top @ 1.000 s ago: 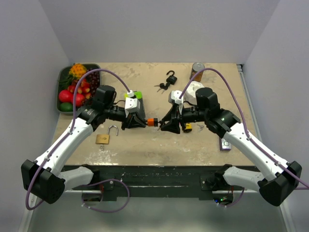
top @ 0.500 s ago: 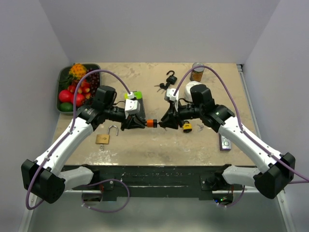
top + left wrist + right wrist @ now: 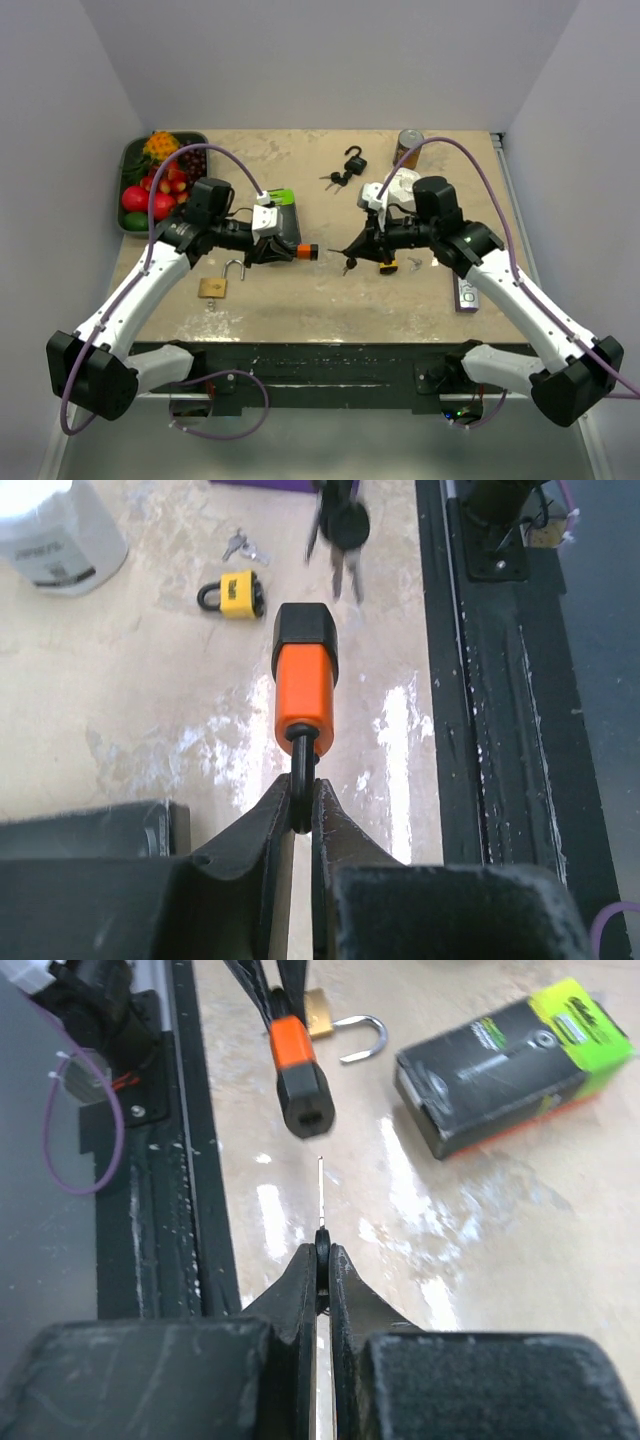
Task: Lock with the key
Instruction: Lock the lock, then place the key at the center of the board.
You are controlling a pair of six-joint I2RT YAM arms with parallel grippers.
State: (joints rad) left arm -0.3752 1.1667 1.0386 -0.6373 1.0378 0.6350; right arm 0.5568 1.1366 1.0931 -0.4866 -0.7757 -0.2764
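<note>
My left gripper [image 3: 283, 251] is shut on the black shackle of an orange padlock [image 3: 306, 251], held level above the table. In the left wrist view the shackle sits between my left gripper's jaws [image 3: 303, 802], and the orange padlock [image 3: 304, 685] points its black keyhole end away. My right gripper [image 3: 360, 250] is shut on a key [image 3: 320, 1195] by its black head, with a second key hanging below it [image 3: 347, 264]. In the right wrist view the key tip points at the orange padlock's keyhole [image 3: 306, 1112], a short gap apart.
On the table are an open brass padlock [image 3: 218, 285], a small yellow padlock [image 3: 388, 265], a black padlock with keys [image 3: 354, 160], a black-and-green box [image 3: 278, 205], a white jar [image 3: 400, 185], a can [image 3: 409, 147], a fruit tray [image 3: 150, 185] and a purple card [image 3: 466, 296].
My right gripper has drawn back to the right with the key, opening a gap to the orange padlock. My left gripper has shifted slightly left with the padlock.
</note>
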